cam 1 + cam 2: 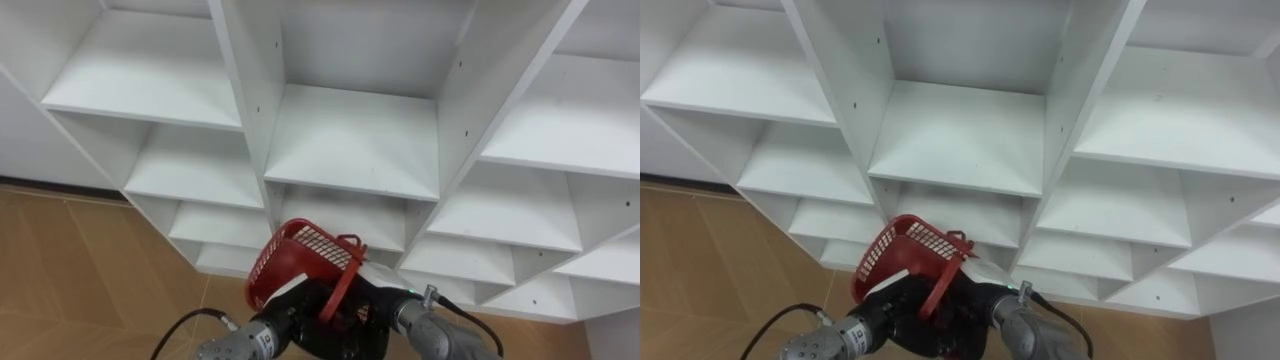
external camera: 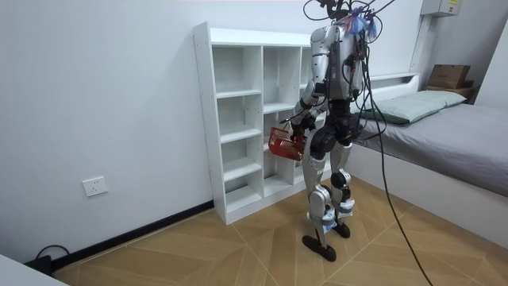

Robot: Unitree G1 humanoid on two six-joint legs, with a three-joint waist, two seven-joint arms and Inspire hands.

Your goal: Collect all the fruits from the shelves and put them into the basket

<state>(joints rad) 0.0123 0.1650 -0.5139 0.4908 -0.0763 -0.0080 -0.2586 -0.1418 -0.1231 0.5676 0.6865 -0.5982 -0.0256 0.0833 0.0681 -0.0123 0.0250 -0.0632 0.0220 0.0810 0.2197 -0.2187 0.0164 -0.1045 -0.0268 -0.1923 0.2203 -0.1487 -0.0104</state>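
A red plastic basket hangs tilted low in front of me, its mesh mouth turned up toward the shelves and its red handle flopped down over the near side. My left hand comes in from the lower left and sits dark against the basket's near rim, fingers curled on it. My right hand lies close beside the handle on the right; its fingers are hidden in shadow. In the room view I stand upright facing the white shelf unit, with the basket at hip height.
The white closet has four columns of open compartments split by upright panels. Wood floor runs along its base at the left. A bed stands behind me at the room view's right.
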